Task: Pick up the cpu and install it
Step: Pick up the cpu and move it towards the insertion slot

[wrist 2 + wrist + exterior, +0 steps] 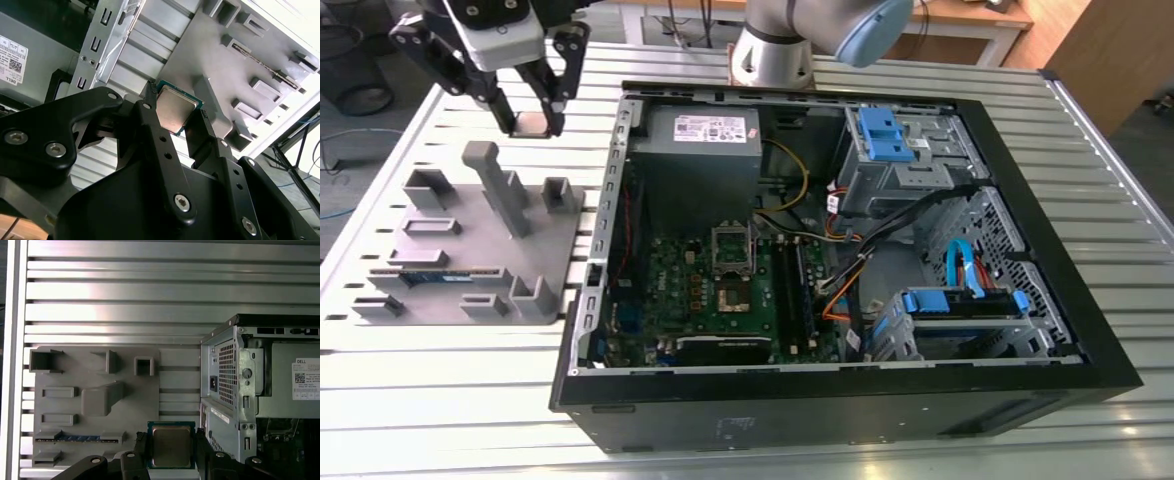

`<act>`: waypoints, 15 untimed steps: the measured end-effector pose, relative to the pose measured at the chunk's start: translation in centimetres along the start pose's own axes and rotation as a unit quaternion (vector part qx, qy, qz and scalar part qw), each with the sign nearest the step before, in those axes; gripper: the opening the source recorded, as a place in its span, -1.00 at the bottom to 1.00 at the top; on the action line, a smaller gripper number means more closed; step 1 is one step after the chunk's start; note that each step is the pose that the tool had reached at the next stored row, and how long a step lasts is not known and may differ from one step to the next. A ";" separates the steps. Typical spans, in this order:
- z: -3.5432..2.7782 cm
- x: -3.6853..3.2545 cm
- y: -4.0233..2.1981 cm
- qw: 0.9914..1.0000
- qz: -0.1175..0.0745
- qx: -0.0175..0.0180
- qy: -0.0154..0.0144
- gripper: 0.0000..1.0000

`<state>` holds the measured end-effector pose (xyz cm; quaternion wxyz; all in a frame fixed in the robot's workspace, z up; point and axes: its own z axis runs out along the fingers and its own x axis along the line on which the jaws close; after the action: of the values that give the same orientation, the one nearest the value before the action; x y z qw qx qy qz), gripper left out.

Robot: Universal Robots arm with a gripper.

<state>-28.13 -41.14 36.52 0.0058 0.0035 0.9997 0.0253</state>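
The cpu (pixel 530 124) is a small square chip with a silver metal top and a thin green rim. My gripper (pixel 531 118) is shut on it, its black fingers (pixel 150 107) pressing two opposite edges. I hold it in the air above the far end of the grey fixture plate (pixel 467 250), at the exterior view's left of the open computer case (pixel 854 400). Both wrist views show the cpu (pixel 175 111) (pixel 171 445) between the fingers. The green motherboard (pixel 707 300) lies inside the case, with its socket (pixel 727 290) uncovered and the socket's metal frame (pixel 731 245) raised.
The fixture plate carries grey blocks, an upright post (pixel 494 185) and a memory stick (pixel 434 275) in a slot. Inside the case are a power supply (pixel 700 130), blue drive brackets (pixel 887 135) and cables (pixel 854 270). The arm's base (pixel 774 50) stands behind the case on the slatted table (pixel 454 400).
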 end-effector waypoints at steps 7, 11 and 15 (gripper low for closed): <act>0.01 -0.75 0.00 1.000 0.000 0.000 0.000 -0.06; 0.01 -1.18 0.01 1.000 0.000 0.000 0.000 -0.06; 0.02 -1.61 0.01 1.000 0.000 0.000 0.000 -0.06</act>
<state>-26.52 -41.14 36.51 0.0059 0.0035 0.9997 0.0253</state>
